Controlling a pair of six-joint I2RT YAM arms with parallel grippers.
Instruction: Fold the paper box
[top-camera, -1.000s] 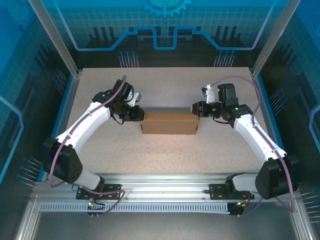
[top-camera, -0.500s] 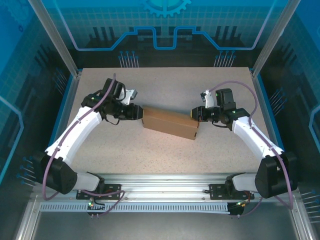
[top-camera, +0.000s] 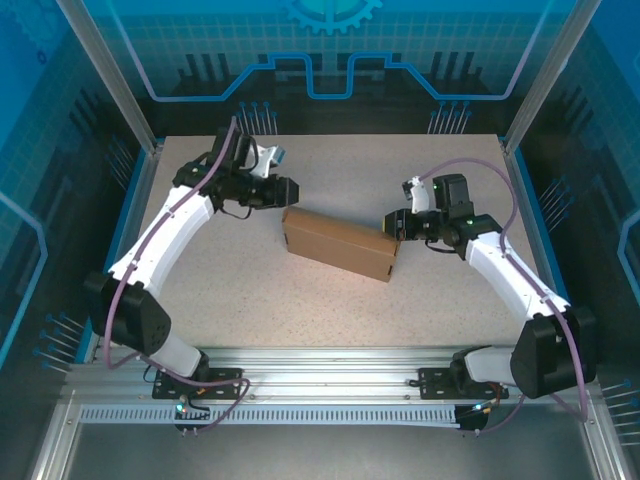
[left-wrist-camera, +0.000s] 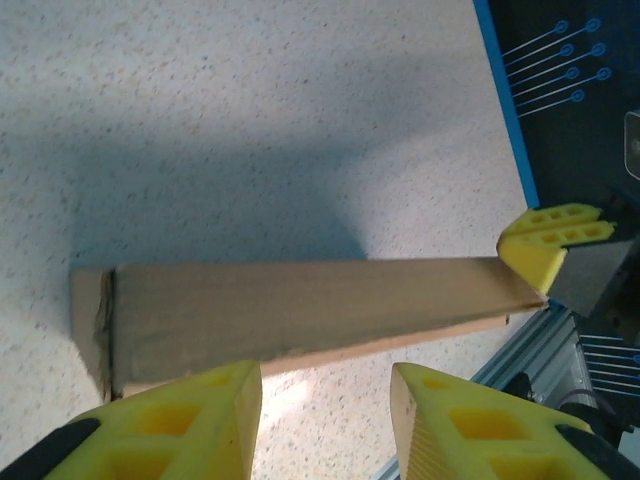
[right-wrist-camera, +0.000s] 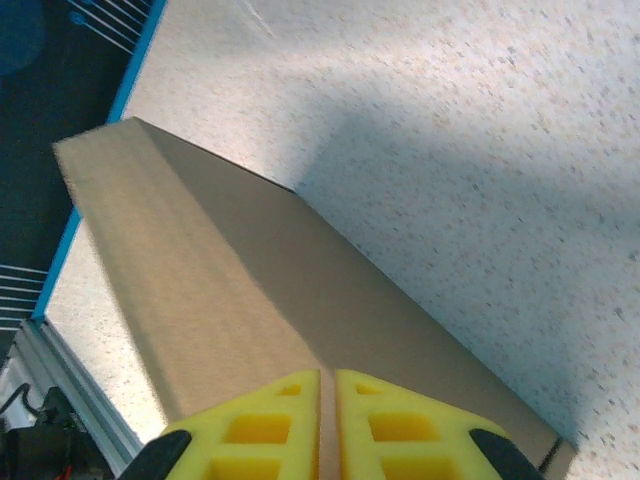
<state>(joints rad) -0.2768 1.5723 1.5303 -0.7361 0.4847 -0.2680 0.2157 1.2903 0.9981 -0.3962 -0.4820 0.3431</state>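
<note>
Matt brown cardboard paper box (top-camera: 338, 243)

White arm links (top-camera: 165, 245), black joints (top-camera: 135, 322), purple cables (top-camera: 500, 180), yellow cut-out fingers (left-wrist-camera: 200, 415)

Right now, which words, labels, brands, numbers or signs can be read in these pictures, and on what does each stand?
None can be read.
The plain brown cardboard box bears no print.
The blue back panel shows a gear drawing and lines, without letters.
</note>
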